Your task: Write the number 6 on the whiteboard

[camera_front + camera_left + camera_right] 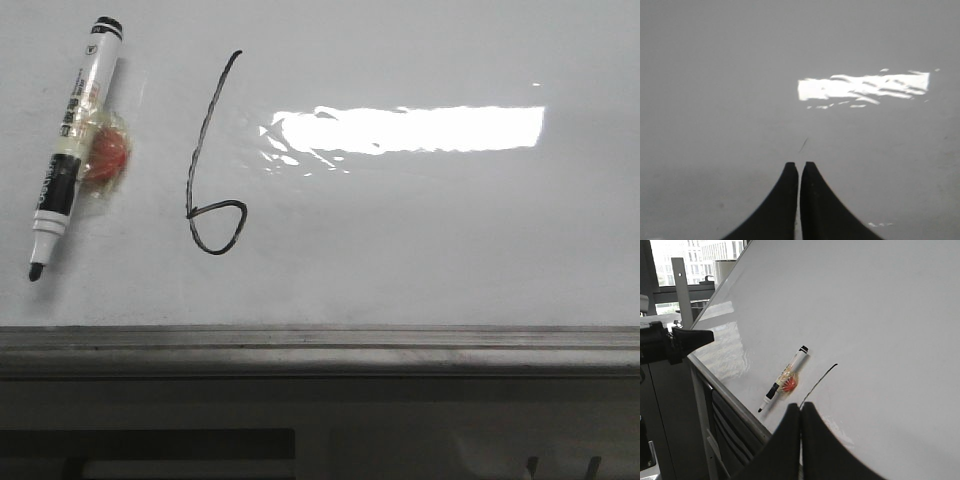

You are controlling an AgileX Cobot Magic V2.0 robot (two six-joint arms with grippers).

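Glossy and grey-white, the whiteboard [430,240] is filling the front view, with a bright reflection to the right and a metal rail along its lower edge. A finished 6 [213,160] is sitting left of centre, its long stem leaning up to the right, its loop closed at the bottom. Just left of it, apart from the ink, a marker [72,150] is lying stuck on a red blob, tip pointing down.

Both arms are hanging off the board. The left gripper [799,167] is showing clenched, empty jaws over bare board. The right gripper [800,407] is likewise clenched on nothing, with the 6's stem [819,381] running away just beyond its tips and the marker [784,377] beside that. Judging by this, the writing looks done.
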